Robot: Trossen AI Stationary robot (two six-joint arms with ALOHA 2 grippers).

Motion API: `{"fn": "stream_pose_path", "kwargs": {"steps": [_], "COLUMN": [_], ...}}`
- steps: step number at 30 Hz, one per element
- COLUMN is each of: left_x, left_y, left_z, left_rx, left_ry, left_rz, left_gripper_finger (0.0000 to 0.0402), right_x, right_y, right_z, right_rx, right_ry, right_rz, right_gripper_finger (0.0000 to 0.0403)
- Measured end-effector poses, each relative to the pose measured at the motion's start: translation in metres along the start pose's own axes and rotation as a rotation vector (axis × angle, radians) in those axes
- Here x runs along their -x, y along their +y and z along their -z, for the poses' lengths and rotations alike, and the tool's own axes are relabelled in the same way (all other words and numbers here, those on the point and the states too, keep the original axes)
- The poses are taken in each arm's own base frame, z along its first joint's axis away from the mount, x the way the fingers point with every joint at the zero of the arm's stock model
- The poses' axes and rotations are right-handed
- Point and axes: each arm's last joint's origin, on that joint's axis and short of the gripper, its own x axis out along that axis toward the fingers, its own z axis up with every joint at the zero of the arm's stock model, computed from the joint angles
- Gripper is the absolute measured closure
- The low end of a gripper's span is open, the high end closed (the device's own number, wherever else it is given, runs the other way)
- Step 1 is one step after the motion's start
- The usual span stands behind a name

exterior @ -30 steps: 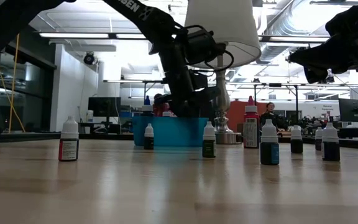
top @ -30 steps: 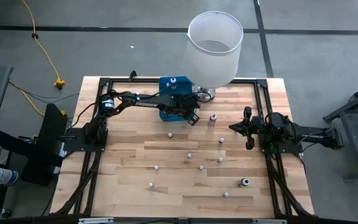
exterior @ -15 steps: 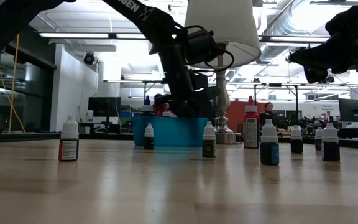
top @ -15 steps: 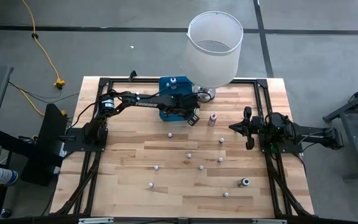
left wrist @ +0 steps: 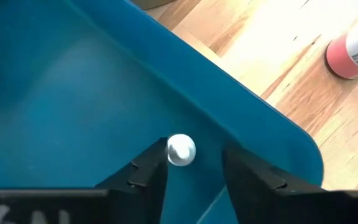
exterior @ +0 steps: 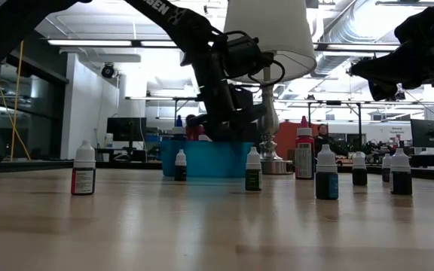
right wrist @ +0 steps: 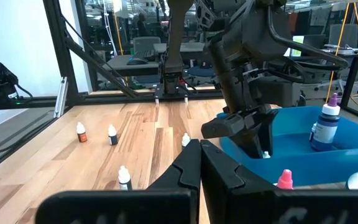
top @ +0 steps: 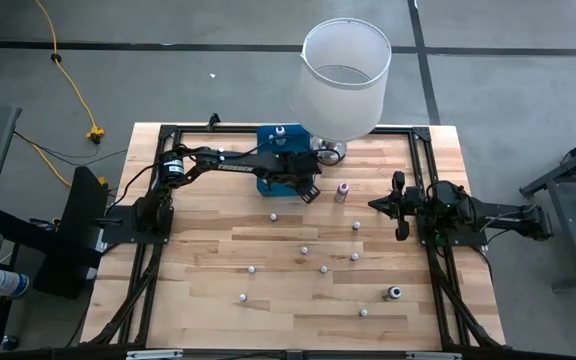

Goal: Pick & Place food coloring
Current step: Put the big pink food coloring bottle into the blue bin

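Note:
My left gripper (left wrist: pixel 194 155) hangs over the near right corner of the blue bin (top: pixel 268 135) at the table's far middle, fingers slanting down and apart. A tiny food coloring bottle stands between them inside the bin; only its white cap (left wrist: pixel 181 150) shows. Another bottle with a blue cap (right wrist: pixel 325 124) stands upright in the bin. Several small white-capped bottles (top: pixel 305 250) stand on their bases across the wooden table. My right gripper (top: pixel 373 205) waits shut at the table's right side. My left gripper's fingers come from above at a slant, one on each side of the bottle's white cap (left wrist: pixel 181 150). The cap sits right beside one finger (left wrist: pixel 151 168), with a clear gap to the other. I cannot tell whether that finger touches it.
A tall white lampshade-like cylinder (top: pixel 343 75) on a metal base stands just right of the bin. A pink bottle (top: pixel 342 190) stands near the gripper, outside the bin. A dark-capped bottle (top: pixel 394 293) sits at the near right. Black frame rails (top: pixel 158 250) run along the table's edges.
My left gripper's fingers have parted a little above the bin's corner, while the arm has kept its place.

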Motion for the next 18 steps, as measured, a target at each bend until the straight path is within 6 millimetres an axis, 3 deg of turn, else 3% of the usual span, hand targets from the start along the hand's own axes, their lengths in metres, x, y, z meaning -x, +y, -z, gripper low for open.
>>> {"fn": "stream_pose_path", "kwargs": {"steps": [6,18], "left_x": [0.0,0.0], "left_y": [0.0004,0.001], "left_z": [0.0,0.0003], "left_rx": [-0.001,-0.026], "left_ry": [-0.006,-0.006], "left_rz": [-0.018,-0.029], "left_gripper_finger": [0.0228,0.0227], "right_x": [0.0,0.0], "right_y": [0.0,0.0], "right_z": [0.0,0.0], "right_rx": [0.0,0.0], "right_ry": [0.0,0.0], "right_rz": [0.0,0.0], "right_gripper_finger": [0.0402,0.0402]}}
